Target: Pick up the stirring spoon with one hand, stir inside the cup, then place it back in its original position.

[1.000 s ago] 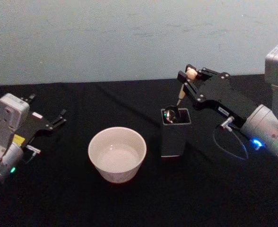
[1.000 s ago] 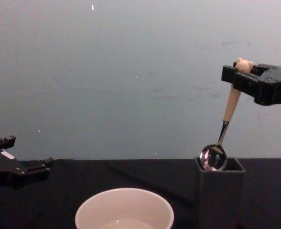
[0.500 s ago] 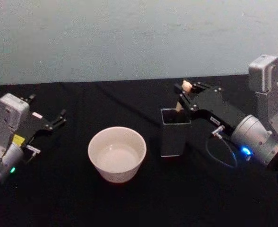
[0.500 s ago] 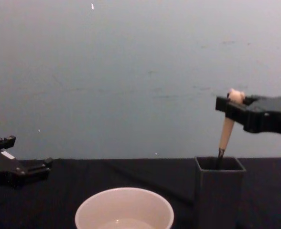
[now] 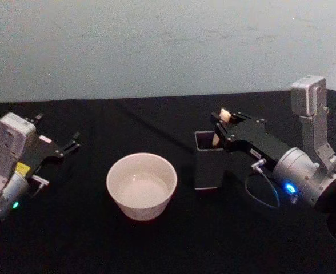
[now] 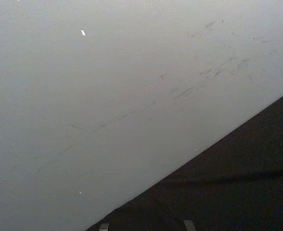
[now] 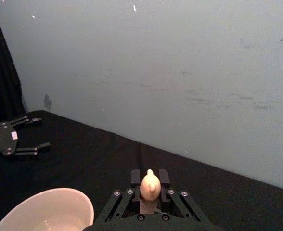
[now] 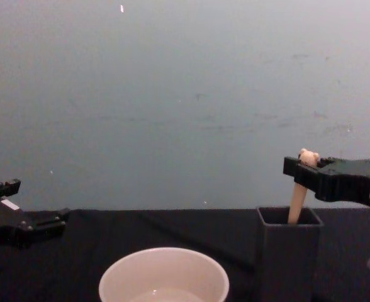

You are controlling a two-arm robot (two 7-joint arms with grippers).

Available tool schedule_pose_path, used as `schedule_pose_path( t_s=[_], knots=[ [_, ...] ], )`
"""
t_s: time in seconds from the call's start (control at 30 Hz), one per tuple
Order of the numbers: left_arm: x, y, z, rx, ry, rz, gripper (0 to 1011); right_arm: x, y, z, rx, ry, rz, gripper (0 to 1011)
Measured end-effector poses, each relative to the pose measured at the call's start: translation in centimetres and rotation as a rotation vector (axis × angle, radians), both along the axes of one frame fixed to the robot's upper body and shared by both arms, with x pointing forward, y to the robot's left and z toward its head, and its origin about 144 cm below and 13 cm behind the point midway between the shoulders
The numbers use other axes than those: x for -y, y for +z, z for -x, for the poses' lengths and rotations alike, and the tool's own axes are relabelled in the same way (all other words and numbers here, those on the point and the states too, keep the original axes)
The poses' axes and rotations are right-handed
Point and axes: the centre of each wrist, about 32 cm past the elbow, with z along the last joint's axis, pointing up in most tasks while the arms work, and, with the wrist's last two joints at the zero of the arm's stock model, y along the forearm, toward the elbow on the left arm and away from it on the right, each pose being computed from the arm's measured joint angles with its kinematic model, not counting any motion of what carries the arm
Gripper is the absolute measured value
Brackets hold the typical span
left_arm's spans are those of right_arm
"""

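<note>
gripping the stirring spoon (image 8: 297, 189) by its bear-topped handle, the right hand (image 8: 300, 172) holds it upright with its bowl sunk in the dark holder (image 8: 289, 251) beside the cup (image 5: 141, 185), apparently for release; left hand (image 5: 65, 146) idles open above the surface (image 5: 156, 245).
</note>
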Motion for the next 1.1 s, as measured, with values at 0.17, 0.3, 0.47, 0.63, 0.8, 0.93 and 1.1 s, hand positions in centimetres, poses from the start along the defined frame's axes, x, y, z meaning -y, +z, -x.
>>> schedule_pose_path(
  t_s=[0.17,0.3,0.47,0.63,0.8,0.93,1.1],
  knots=[
    [0.0,0.0,0.0,0.0,0.0,0.0,1001,-0.1,-0.3,0.0,-0.018,-0.009,-0.002,215],
    [0.0,0.0,0.0,0.0,0.0,0.0,1001,-0.3,-0.5,-0.1,-0.028,-0.012,-0.004,214],
    [0.0,0.0,0.0,0.0,0.0,0.0,1001,-0.4,-0.7,-0.1,-0.036,-0.014,-0.003,214],
    [0.0,0.0,0.0,0.0,0.0,0.0,1001,-0.4,-0.9,-0.1,-0.046,-0.016,0.001,214],
    [0.0,0.0,0.0,0.0,0.0,0.0,1001,-0.5,-1.1,-0.2,-0.053,-0.02,0.005,214],
    [0.0,0.0,0.0,0.0,0.0,0.0,1002,-0.5,-1.2,-0.2,-0.059,-0.022,0.01,214],
    [0.0,0.0,0.0,0.0,0.0,0.0,1001,-0.6,-1.4,-0.3,-0.065,-0.026,0.02,214]
  ],
)
